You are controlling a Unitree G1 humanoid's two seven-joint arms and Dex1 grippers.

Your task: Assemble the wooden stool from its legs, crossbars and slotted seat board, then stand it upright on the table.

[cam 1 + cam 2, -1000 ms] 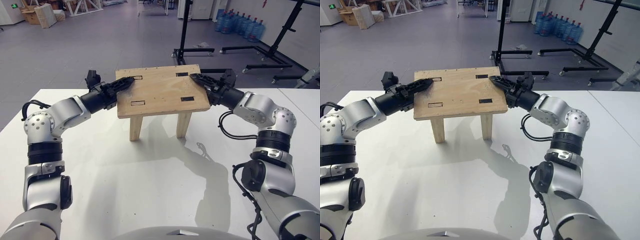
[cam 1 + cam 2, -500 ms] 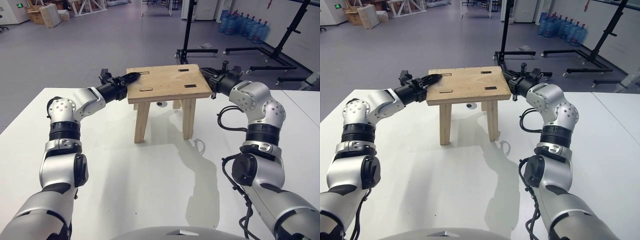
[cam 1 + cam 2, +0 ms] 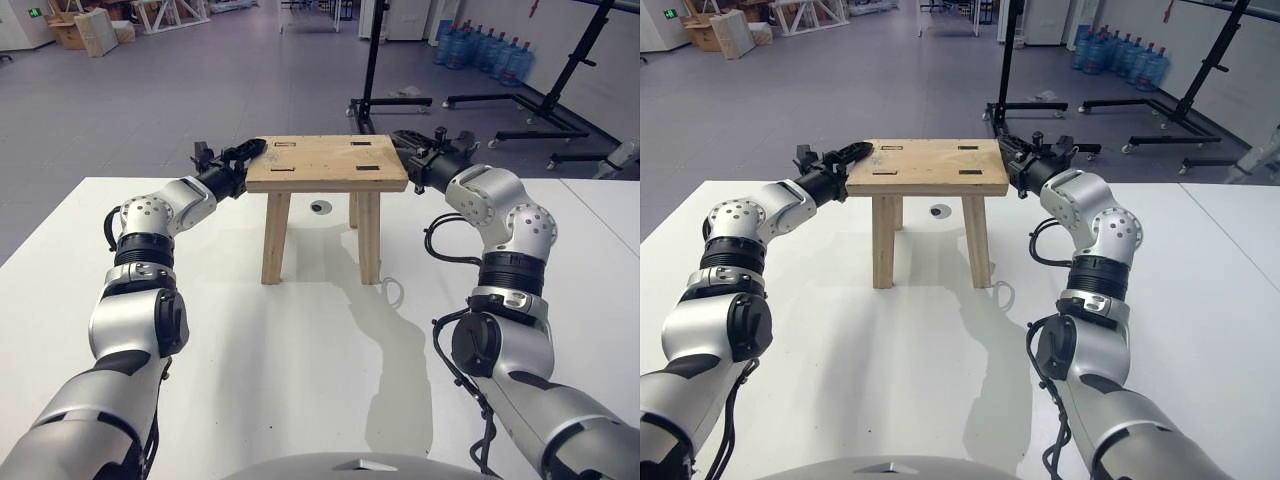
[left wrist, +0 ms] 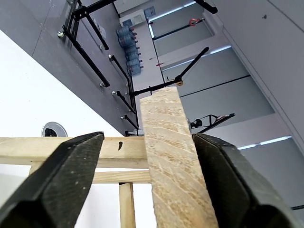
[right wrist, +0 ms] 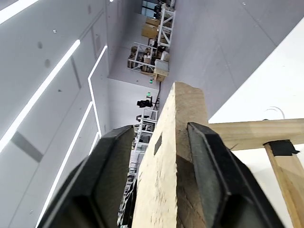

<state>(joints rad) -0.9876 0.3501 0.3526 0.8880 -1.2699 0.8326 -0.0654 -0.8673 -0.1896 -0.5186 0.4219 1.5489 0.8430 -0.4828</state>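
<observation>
Left gripper (image 3: 243, 153) straddles the left edge of the seat board (image 3: 327, 163): one finger (image 4: 223, 185) is against the wood, the other stands off with a gap. Right gripper (image 3: 403, 146) straddles the right edge, not clamped, one finger standing off with a gap. Stool (image 3: 930, 168) stands upright on its legs (image 3: 275, 238) on the white table (image 3: 300, 370), between the arms.
</observation>
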